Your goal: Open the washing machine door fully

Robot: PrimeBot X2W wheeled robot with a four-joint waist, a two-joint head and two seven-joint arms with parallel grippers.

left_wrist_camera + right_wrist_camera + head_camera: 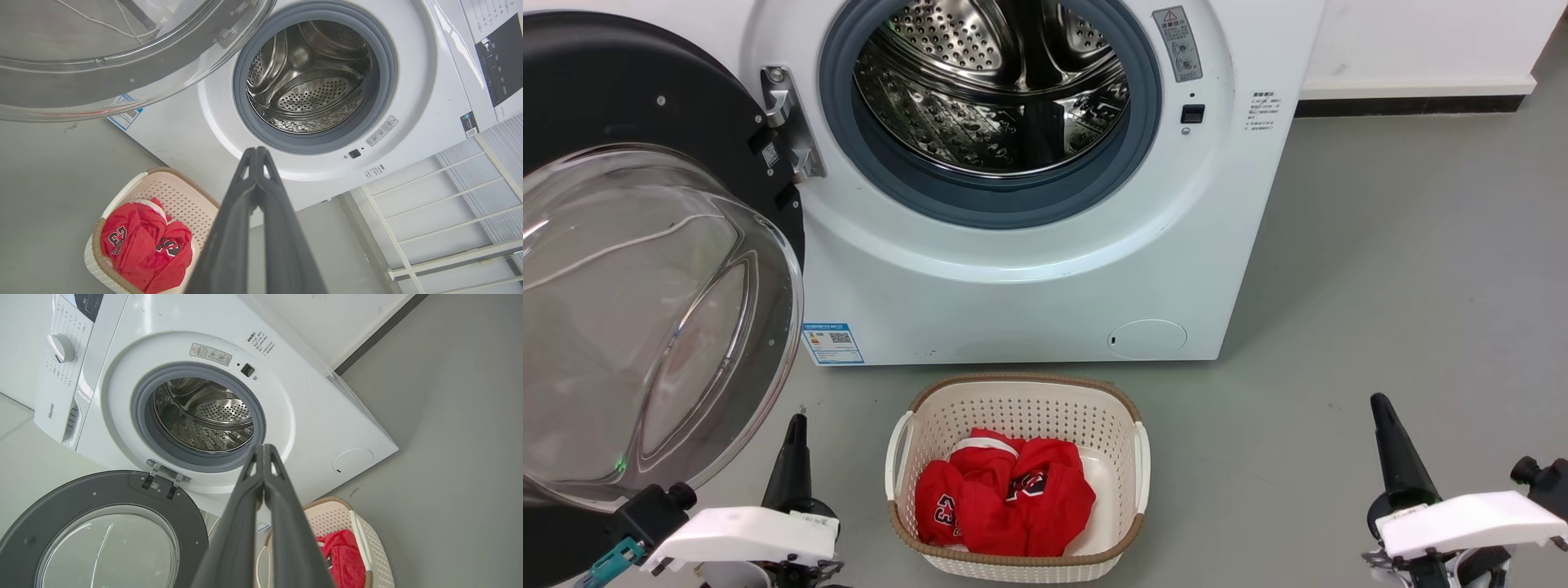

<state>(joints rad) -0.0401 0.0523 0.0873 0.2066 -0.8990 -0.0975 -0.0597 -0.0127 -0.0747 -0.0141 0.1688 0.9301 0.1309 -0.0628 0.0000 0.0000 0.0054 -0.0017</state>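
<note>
The washing machine door [645, 269], a black disc with a bulging clear glass bowl, hangs swung wide open to the left of the white washing machine [1029, 269] on its metal hinge [788, 122]. The steel drum [996, 82] lies exposed behind its grey seal. My left gripper [796, 425] is shut and empty, low at the lower left just below the door's glass, apart from it. My right gripper [1380, 404] is shut and empty at the lower right over the floor. The door [106, 531], the left gripper [256, 152] and the right gripper [264, 448] also show in the wrist views.
A cream laundry basket [907, 441] holding red clothes [1005, 494] stands on the grey floor in front of the machine, between my two arms. Open floor [1405, 269] stretches to the right. A white wall and dark skirting run behind.
</note>
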